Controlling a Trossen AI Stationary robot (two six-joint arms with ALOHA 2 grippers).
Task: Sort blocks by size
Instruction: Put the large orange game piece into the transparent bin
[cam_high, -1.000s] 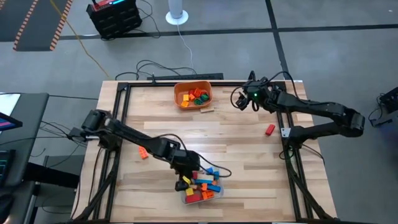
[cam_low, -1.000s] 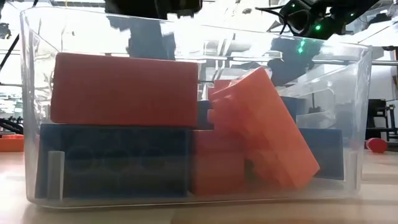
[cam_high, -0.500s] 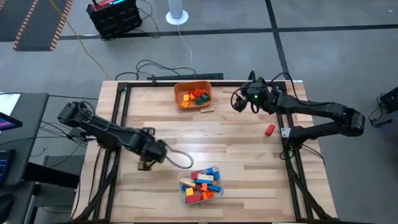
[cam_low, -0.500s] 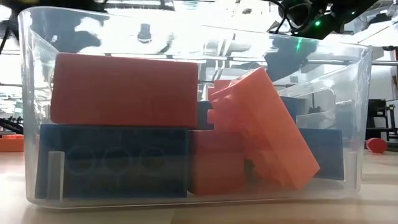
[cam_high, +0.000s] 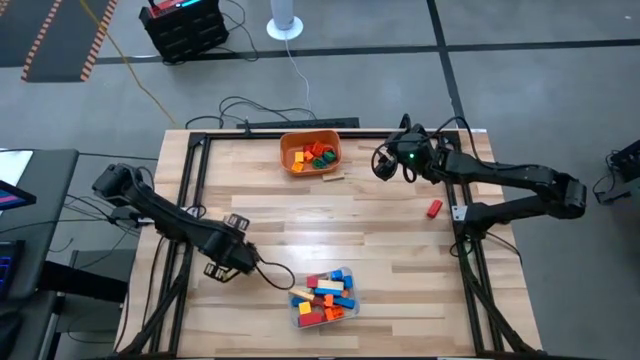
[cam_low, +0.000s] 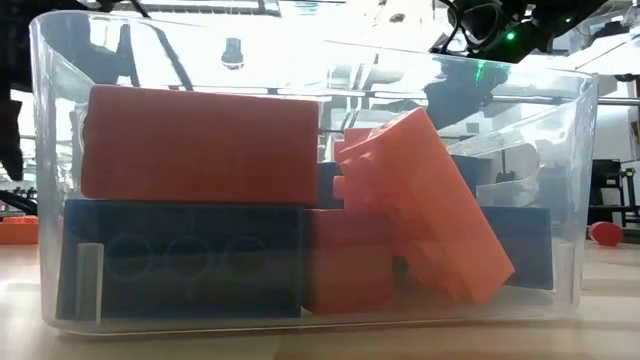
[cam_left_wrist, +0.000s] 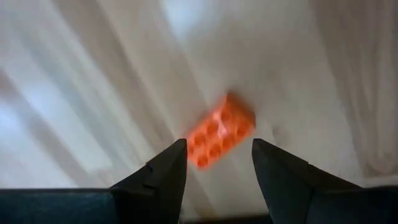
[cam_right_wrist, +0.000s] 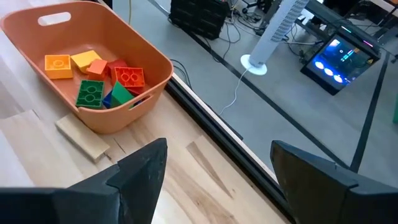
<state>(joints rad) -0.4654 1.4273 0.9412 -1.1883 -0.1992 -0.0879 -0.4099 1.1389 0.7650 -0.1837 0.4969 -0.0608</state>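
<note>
The left claw (cam_left_wrist: 214, 165) hangs spread over the table (cam_high: 390, 250), an orange block (cam_left_wrist: 221, 130) lying just ahead between its fingers. The right claw (cam_right_wrist: 214, 171), also spread, waits beside the orange bowl (cam_right_wrist: 93, 74).

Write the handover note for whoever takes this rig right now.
Left gripper: open, empty, over an orange brick lying on the table's left side.
Right gripper: open, waiting beside the orange bowl.
Done: short bricks are in the bowl, long bricks in the clear tub.
Left: the orange brick, a red brick at right, a tan piece by the bowl.
</note>
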